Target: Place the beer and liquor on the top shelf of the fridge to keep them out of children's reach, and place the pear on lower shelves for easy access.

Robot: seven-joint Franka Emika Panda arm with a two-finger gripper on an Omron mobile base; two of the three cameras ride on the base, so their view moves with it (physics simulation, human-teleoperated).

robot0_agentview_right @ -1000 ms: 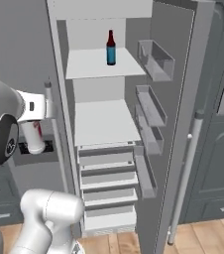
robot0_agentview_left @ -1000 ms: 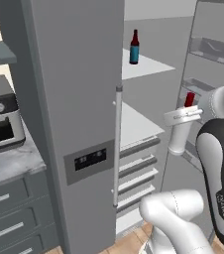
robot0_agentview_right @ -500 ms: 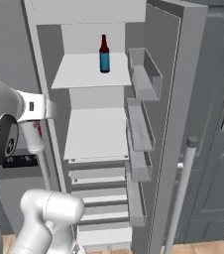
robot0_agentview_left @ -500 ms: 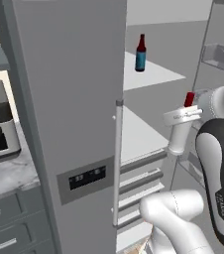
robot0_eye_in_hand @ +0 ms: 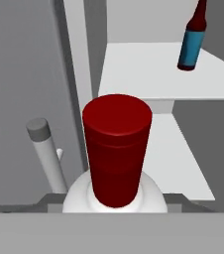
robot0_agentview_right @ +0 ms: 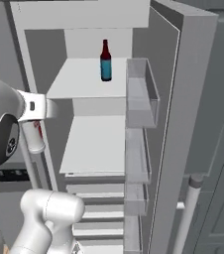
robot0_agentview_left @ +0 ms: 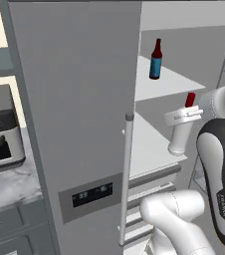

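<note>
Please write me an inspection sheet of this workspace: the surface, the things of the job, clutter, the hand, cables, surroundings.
Surface: top shelf white, holds one bottle.
Job's things: beer upright on top shelf; liquor held upright outside the fridge, below top-shelf height; pear: nothing seen.
Clutter: nothing seen.
Hand: hand closed around the liquor's neck, below the red cap.
Cables: nothing seen.
Surroundings: fridge open; door bins empty; an appliance on the counter.

You see the beer (robot0_agentview_left: 156, 61), dark, blue-labelled, standing upright on the top shelf (robot0_agentview_left: 171, 82) of the open fridge (robot0_agentview_left: 79, 119). The liquor (robot0_agentview_left: 180, 130), whitish with red cap, sits upright in front of the fridge, below that shelf's level.
</note>
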